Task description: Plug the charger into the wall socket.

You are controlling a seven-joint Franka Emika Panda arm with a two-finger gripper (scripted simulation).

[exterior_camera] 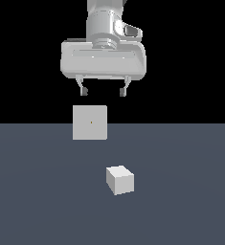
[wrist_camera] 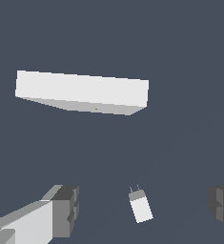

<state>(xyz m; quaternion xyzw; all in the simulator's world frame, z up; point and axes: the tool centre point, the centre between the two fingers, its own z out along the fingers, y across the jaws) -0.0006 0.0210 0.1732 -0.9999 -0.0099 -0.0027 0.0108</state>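
The charger [exterior_camera: 119,180] sits lower centre of the exterior view, alone on the floor [exterior_camera: 37,201] (prongs show only from the wrist). The socket [exterior_camera: 90,122] stands mid-frame beyond it. The gripper [exterior_camera: 104,91] hangs high, fingers wide, empty: nothing grasped yet, everything left.

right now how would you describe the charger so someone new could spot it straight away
Start at the dark grey floor and find the upright white square wall socket standing below the open fingers. The charger sits on the floor apart from that panel, toward the exterior view's right and lower in the frame. It is a small cube, not a flat panel, and the wrist view shows two short prongs on one end.
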